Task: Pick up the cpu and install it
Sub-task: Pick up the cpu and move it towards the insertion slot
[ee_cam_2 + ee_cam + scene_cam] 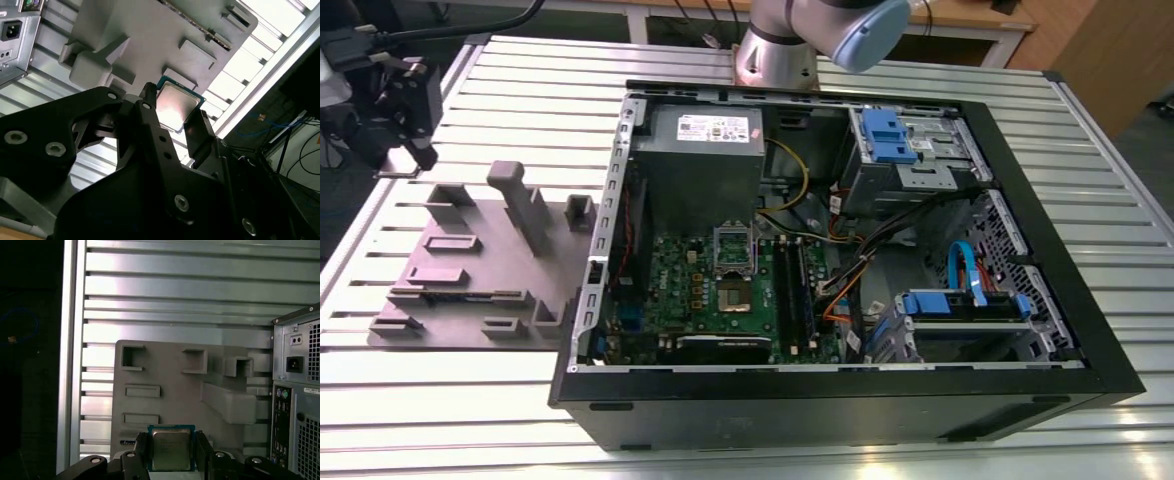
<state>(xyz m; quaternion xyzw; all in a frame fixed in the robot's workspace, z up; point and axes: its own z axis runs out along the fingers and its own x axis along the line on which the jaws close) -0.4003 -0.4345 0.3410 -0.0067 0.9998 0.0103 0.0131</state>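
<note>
Grips the cpu (171, 450) in the claw (172, 442), narrowed to the chip's width, with a black finger (142, 452) pressed against each of two opposite edges. Shows the chip's silvery top and pale greenish rim in both wrist views. Holds it in front of the grey moulded fixture (170, 385), with recesses and raised blocks visible behind the chip; cannot tell from the wrist views whether touching that fixture or clear of it. Rests on a slatted metal bench (520, 70), that fixture, just beside the open computer case (854, 410) on the exterior view's left. Inside the case: a green motherboard (674, 290) with a dark square socket (736, 295), long black memory sticks (790, 285) just beside it toward the exterior view's right, a grey power-supply box (700, 150) farther back, and blue drive brackets (887, 135). Holds the chip outside the case, on the fixture side, well apart from the socket, with the case's rear panel and power inlet (295, 362) in the first wrist view. Behind the case, at the far edge of the bench: the silver arm base (781, 55).
</note>
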